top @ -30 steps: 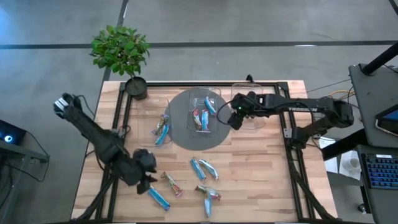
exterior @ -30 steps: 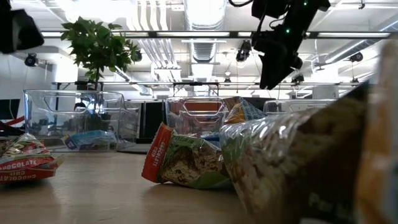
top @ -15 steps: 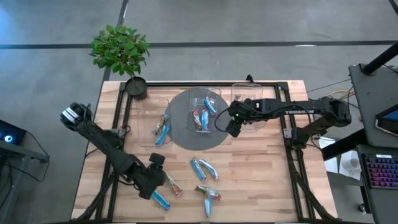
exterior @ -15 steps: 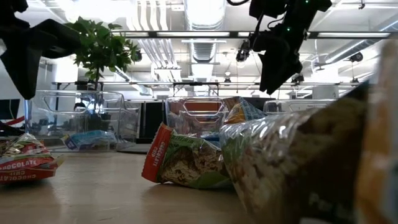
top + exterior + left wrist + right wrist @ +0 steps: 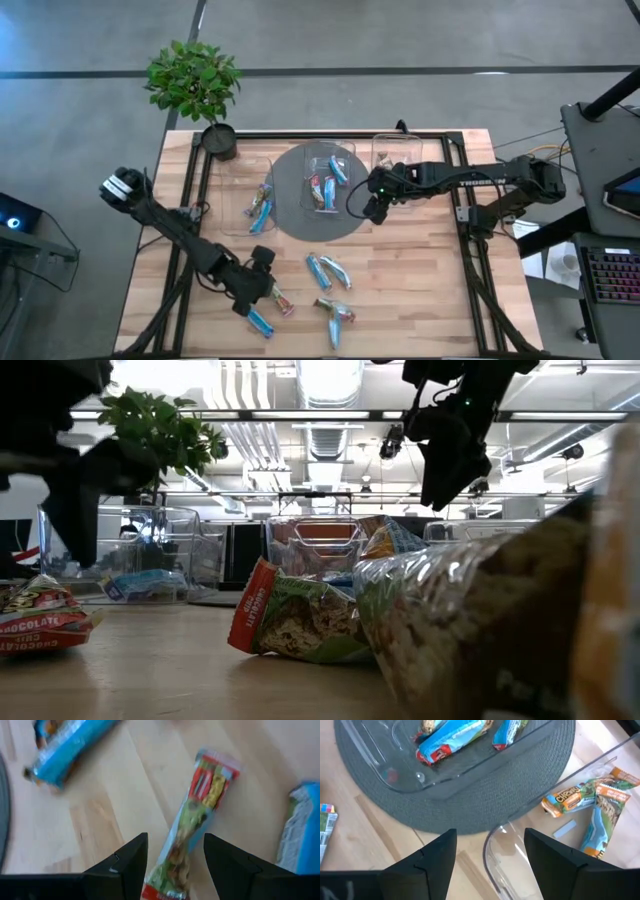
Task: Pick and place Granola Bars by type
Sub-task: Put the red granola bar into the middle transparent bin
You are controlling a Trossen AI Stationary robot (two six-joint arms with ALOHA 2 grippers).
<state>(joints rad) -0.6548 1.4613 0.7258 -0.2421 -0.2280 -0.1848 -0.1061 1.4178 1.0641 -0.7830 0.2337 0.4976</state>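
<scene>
Granola bars point(image 5: 320, 270) lie scattered on the tabletop point(image 5: 420, 280) near its front edge, w/ more in the clear containers further back. My left gripper point(image 5: 262, 292) is low over the front-left area, fingers part open & holding nothing, straddling a green/red-wrapped bar point(image 5: 192, 827) that lies flat btwn them; a blue bar point(image 5: 67, 742) and another blue one point(image 5: 304, 832) sit just beside. My right gripper point(image 5: 372, 200) hangs above the edge of the round grey mat point(image 5: 295, 220), part open, empty. Centre container point(image 5: 328, 160) on the mat has blue bars in it point(image 5: 452, 735); left container point(image 5: 245, 195) holds a couple too point(image 5: 592, 802). Potted plant point(image 5: 195, 85) at back-left corner
</scene>
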